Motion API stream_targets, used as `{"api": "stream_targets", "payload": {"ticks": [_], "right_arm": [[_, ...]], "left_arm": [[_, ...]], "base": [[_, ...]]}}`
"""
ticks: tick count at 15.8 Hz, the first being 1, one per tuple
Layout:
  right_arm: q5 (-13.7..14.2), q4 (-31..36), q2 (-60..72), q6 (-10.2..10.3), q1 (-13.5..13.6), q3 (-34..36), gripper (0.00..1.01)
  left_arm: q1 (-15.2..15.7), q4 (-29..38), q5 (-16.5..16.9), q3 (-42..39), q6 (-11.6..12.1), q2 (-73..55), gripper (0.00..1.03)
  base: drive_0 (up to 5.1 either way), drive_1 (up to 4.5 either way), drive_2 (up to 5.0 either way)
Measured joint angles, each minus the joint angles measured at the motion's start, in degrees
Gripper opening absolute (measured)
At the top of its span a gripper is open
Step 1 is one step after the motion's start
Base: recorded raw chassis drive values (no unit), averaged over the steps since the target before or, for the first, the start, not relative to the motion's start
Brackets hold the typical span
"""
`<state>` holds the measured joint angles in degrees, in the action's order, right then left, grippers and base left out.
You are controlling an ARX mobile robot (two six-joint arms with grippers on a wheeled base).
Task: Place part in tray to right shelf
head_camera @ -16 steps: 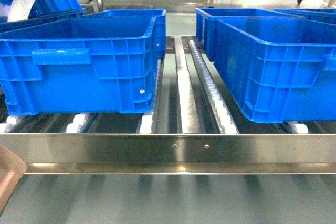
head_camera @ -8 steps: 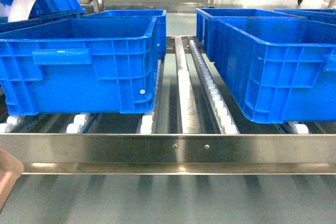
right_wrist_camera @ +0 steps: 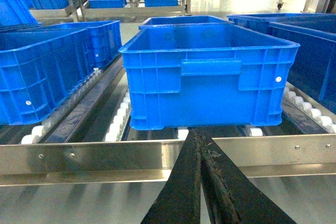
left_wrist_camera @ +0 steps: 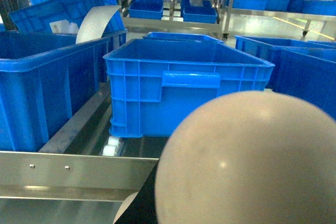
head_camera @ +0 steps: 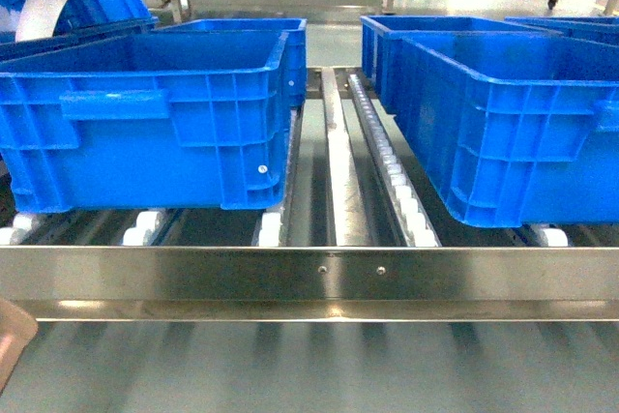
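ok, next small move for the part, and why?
Probably lift the part over the front rail of the shelf: its edge shows low-left, below that rail. The part is also visible in the left wrist view. The right gripper looks shut and empty.

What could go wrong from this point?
1. The tray fills the left wrist view, and the part shows in no view, so it could be missing unnoticed.
2. The rail stands before the rollers; the part could catch on it.
3. The left crate and right crate fill the lanes, leaving little room.
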<state>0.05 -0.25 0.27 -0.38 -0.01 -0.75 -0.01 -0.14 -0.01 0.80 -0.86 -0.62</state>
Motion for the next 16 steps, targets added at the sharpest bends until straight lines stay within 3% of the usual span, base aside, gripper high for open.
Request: {"api": "stream_targets", "payload": {"ticks": [2, 9, 11, 12, 16], "right_arm": [[0.0, 0.0, 0.0, 0.0, 0.0, 0.0, 0.02], [0.0, 0.0, 0.0, 0.0, 0.0, 0.0, 0.78], [0.0, 0.0, 0.0, 0.0, 0.0, 0.0, 0.94], [0.0, 0.0, 0.0, 0.0, 0.0, 0.0, 1.00], [0.0, 0.0, 0.0, 0.0, 0.0, 0.0, 0.98]], "left_arm": [[0.0, -0.5, 0.0, 0.0, 0.0, 0.0, 0.14], [0.0, -0.4, 0.0, 0.0, 0.0, 0.0, 0.14], [0.0, -0.4, 0.0, 0.0, 0.0, 0.0, 0.14], [0.0, -0.4, 0.0, 0.0, 0.0, 0.0, 0.14], [0.0, -0.4, 0.0, 0.0, 0.0, 0.0, 0.14]], "base": [[0.0, 0.00, 0.0], [0.0, 0.00, 0.0], [0.0, 0.00, 0.0], [0.0, 0.00, 0.0], [0.0, 0.00, 0.0]]}}
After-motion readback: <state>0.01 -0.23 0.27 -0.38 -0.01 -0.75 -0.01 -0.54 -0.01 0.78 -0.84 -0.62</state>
